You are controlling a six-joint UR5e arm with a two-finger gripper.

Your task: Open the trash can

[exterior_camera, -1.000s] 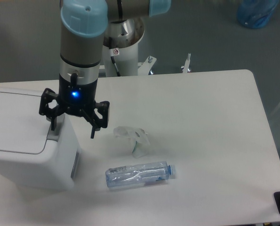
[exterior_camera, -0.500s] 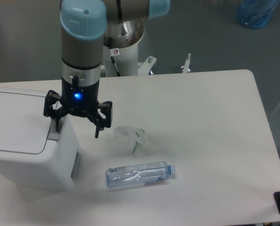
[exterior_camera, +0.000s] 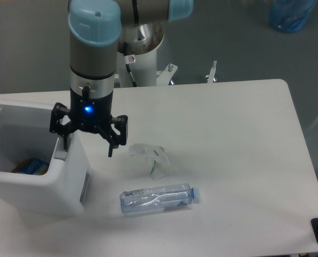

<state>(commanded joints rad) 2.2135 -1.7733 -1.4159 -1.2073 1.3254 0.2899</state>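
The gripper (exterior_camera: 87,149) has its jaws spread, empty, one fingertip on the grey tab at the trash can (exterior_camera: 46,187) rim. The white boxy plastic bin, at the table's (exterior_camera: 239,139) left edge, stands open; something blue and orange lies inside. A clear bottle (exterior_camera: 160,198) lies nearby.

A white bench (exterior_camera: 244,160) with rounded corners stands on grey floor (exterior_camera: 228,37) (a blue bag (exterior_camera: 290,13) lies beyond)

Arm vertical, gripper (exterior_camera: 87,150) pointing down, jaws spread.
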